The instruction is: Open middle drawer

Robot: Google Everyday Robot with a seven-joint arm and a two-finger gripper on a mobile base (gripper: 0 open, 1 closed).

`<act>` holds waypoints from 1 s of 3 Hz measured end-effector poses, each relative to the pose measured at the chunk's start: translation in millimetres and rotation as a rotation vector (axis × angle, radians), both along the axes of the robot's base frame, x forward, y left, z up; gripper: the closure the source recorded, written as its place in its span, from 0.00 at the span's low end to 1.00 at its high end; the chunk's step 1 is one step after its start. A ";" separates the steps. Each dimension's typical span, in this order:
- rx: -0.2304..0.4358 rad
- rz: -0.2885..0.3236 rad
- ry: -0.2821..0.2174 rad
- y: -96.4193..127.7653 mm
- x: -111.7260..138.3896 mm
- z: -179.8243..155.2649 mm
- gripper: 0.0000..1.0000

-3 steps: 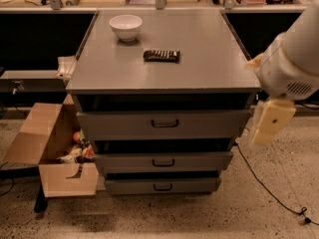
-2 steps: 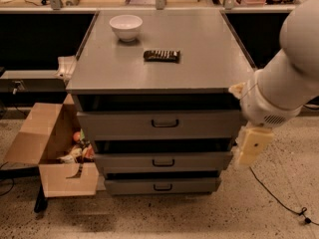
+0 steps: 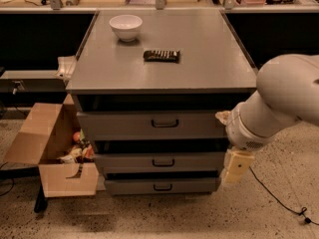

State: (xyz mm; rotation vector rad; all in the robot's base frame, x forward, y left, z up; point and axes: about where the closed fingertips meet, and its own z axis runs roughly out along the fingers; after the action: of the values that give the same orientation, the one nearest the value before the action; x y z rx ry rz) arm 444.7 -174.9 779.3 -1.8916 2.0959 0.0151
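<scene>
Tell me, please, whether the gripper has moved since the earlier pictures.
Yes. The gripper has come down and left, from beside the top drawer to the right end of the middle drawer.

I see a flat grey metal cabinet top (image 3: 209, 59) carrying a small round white bowl (image 3: 125, 27) near its far left corner. A dark rectangular packet (image 3: 161, 56) lies flat near the middle, apart from the bowl. My cream-coloured gripper (image 3: 235, 168) hangs low beside the cabinet's right front.
</scene>
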 end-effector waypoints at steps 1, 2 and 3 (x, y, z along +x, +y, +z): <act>-0.046 -0.026 -0.035 -12.1 5.7 -22.6 0.00; -0.043 0.003 -0.030 -25.2 15.2 -66.3 0.00; -0.027 0.061 0.001 -32.7 27.8 -113.1 0.00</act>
State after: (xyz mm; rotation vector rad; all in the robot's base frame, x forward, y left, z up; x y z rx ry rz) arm 472.5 -207.6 666.2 -1.9710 2.0486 0.0016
